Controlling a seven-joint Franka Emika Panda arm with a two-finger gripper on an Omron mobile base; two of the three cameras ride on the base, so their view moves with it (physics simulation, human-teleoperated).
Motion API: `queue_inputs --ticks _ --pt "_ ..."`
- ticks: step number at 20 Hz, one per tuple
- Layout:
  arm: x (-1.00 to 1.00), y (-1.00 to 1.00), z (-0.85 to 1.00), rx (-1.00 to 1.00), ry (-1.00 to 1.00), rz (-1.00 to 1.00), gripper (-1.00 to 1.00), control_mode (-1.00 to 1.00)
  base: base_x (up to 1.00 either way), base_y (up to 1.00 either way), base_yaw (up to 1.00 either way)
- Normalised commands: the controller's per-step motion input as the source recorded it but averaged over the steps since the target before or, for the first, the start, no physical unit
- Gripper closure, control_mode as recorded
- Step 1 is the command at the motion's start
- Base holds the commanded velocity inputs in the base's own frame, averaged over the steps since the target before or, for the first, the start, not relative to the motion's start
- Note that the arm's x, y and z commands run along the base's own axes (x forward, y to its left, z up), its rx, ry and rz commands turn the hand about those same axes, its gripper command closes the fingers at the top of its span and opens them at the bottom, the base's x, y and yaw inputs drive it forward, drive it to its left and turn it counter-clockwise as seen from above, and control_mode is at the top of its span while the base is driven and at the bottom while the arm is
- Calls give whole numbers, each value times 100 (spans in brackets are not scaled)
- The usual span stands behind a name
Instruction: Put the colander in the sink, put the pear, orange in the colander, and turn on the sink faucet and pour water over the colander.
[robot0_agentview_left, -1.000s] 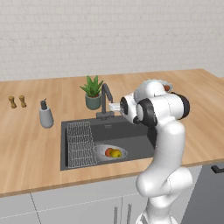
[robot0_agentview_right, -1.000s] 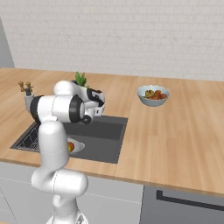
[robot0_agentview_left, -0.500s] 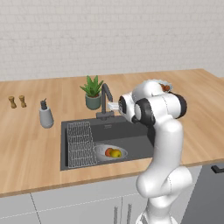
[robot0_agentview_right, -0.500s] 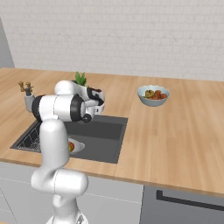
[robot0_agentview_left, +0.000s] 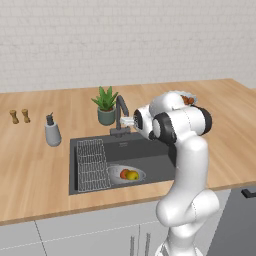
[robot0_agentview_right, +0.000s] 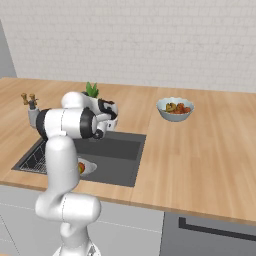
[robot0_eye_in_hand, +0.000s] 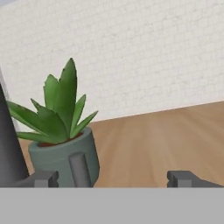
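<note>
The silver colander (robot0_agentview_left: 114, 172) sits in the dark sink (robot0_agentview_left: 150, 162), to the right of the wire rack (robot0_agentview_left: 92, 162). In it lie the orange (robot0_agentview_left: 123, 173) and the pear (robot0_agentview_left: 133, 175). The arm hides part of the colander (robot0_agentview_right: 89, 166) in the right base view, with the orange (robot0_agentview_right: 81, 167) peeking out. My gripper (robot0_agentview_left: 128, 121) is open and level beside the dark faucet (robot0_agentview_left: 120, 111), holding nothing. In the hand view, the gripper (robot0_eye_in_hand: 111, 179) frames a grey faucet lever (robot0_eye_in_hand: 80, 168) near its left fingertip (robot0_eye_in_hand: 41, 179). No water is in view.
A potted plant (robot0_agentview_left: 106, 105) stands just behind the faucet, close to the hand. The soap dispenser (robot0_agentview_left: 52, 132) and two wooden shakers (robot0_agentview_left: 19, 116) are on the left counter. A pale bowl of mixed fruit (robot0_agentview_right: 175, 108) sits on the right counter.
</note>
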Motion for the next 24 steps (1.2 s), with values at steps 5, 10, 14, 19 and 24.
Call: queue_inputs --ticks 5,10,14,19,24 --pt "2 12 0 0 0 0 -100 -100 0 0 0" --pt "12 4 0 0 0 0 -100 -100 0 0 0" --pt "9 0 0 0 0 0 -100 -100 0 0 0" --pt "6 0 0 0 0 0 -100 -100 0 0 0" --pt "2 0 0 0 0 0 -100 -100 0 0 0"
